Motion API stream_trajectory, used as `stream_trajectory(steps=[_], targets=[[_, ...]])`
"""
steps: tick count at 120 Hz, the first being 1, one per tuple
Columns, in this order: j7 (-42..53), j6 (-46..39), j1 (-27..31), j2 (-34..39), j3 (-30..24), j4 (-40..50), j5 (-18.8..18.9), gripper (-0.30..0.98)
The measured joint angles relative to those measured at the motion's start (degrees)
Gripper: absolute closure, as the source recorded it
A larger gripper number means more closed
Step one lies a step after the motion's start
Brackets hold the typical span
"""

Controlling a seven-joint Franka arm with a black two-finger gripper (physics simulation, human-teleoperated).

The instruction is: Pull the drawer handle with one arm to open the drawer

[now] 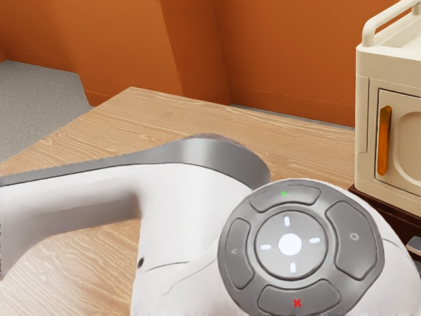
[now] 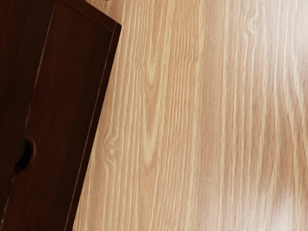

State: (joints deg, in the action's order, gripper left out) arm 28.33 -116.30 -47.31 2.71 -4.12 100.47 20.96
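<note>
1. 1 dark brown drawer unit (image 2: 62,86) is at the exterior view's right, under the cream cabinet (image 1: 395,60). In the wrist view, its straight edge lies beside the pale wood grain of the bench (image 1: 118,125).
2. On this unit, a rounded notch (image 2: 30,151) meets a long seam. I cannot tell if the notch is the handle, or if the drawer is open.
3. For the tool, I cannot tell if it stands apart, together, or clamped on something.
4. The white and grey arm (image 1: 72,204) comes from the exterior view's left, across the near part of the bench. Its round control pad (image 1: 289,244) carries 1 green mark and 1 red cross.
5. The cream cabinet has 1 door with an upright orange-brown handle (image 1: 385,140).
6. Far behind the bench is an orange wall (image 1: 289,52); grey floor (image 1: 39,99) is at the exterior view's left.
</note>
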Motion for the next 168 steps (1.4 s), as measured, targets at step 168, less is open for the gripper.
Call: stream_trajectory(steps=[168], targets=[[10.43, -5.37, 7.46, -17.42, 0.53, -14.21, 0.42, 0.0]])
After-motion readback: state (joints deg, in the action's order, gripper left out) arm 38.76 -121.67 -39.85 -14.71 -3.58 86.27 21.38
